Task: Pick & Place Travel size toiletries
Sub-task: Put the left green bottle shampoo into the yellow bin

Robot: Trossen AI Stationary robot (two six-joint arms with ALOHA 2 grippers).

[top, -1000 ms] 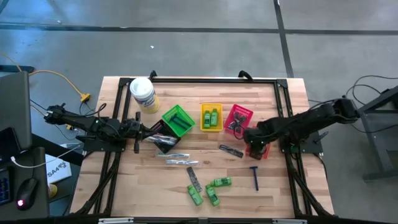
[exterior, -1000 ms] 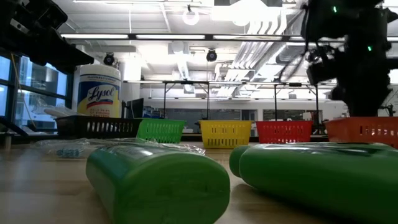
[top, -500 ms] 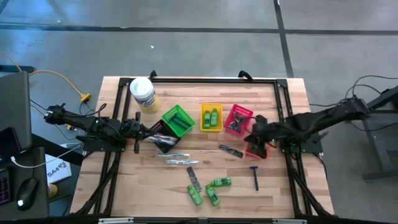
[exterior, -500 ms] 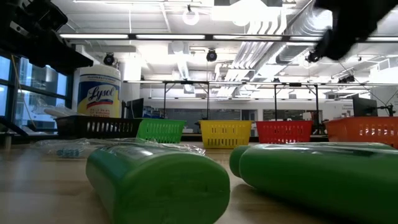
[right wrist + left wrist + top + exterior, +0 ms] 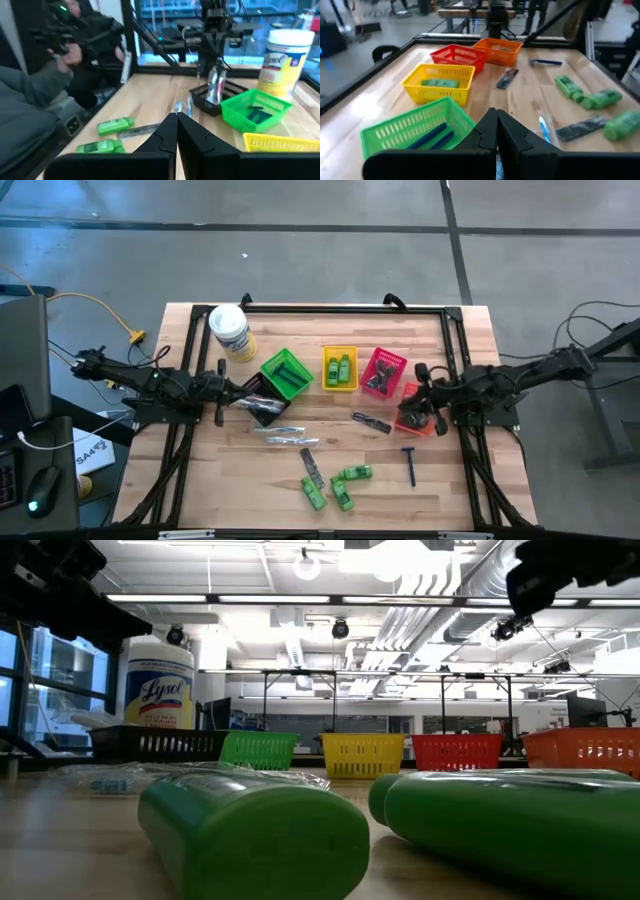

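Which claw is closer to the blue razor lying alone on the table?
The right claw: it hovers by the orange basket, just beyond the blue razor. The left claw sits across the table, over the black basket.

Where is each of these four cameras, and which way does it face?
High view: overhead, facing straight down; both arms show, left gripper and right gripper.
Low view: at tabletop height, facing level past green bottles into the room; dark arm parts up top.
Left wrist: faces over its shut jaws toward the yellow basket.
Right wrist: faces over its shut jaws toward the green basket.
Shared: both wrist views show the green basket.
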